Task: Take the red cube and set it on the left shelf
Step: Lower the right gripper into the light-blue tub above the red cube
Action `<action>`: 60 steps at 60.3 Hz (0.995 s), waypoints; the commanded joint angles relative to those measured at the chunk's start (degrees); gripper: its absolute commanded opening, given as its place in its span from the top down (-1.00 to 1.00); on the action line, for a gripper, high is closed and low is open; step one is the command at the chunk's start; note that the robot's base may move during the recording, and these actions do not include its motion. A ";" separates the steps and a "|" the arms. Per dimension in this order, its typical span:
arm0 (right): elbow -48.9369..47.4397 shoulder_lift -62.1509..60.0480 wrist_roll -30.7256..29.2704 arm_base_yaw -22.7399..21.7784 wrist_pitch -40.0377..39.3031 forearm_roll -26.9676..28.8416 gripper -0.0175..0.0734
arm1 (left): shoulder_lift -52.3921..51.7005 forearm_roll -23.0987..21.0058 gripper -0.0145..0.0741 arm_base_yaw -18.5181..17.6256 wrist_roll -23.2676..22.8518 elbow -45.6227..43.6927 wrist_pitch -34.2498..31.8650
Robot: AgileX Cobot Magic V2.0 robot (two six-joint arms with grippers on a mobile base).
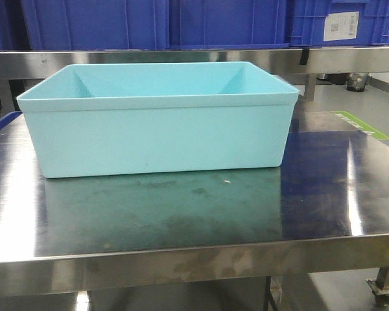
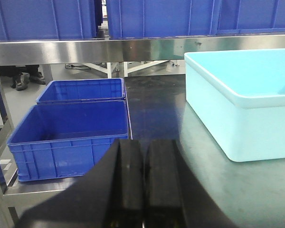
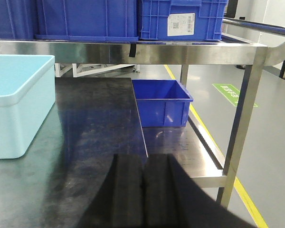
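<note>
Black fingers of the left tool point(image 2: 143, 147) are pressed together with nothing between them, above the steel table point(image 2: 218, 190). Those of the right tool point(image 3: 143, 164) are likewise closed and empty. On the table stands a light blue bin point(image 1: 155, 136). Where the red cube lies cannot be told, since no view shows it.

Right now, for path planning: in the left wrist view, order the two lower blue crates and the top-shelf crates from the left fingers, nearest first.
1. Front blue crate, lower left.
2. Rear blue crate, directly behind it.
3. Top-shelf crates, farthest, above.
</note>
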 commanded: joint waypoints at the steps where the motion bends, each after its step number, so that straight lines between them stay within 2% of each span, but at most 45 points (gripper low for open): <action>1: -0.90 -1.36 -0.15 -0.24 -4.69 -0.57 0.44 | -0.85 -0.22 0.44 -0.25 -0.05 1.32 -5.03; 43: -0.90 -1.36 -0.22 -0.24 -5.59 -0.71 0.44 | -0.85 -0.22 0.44 -0.25 -0.05 1.32 -5.03; 54: -0.90 -1.36 -0.16 -0.24 -8.15 -0.57 0.44 | -0.85 -0.22 0.44 -0.25 -0.05 1.32 -5.03; 60: -1.25 -1.36 -0.16 -0.24 -13.87 1.84 0.44 | -0.85 -0.22 0.44 -0.25 -0.05 1.32 -5.03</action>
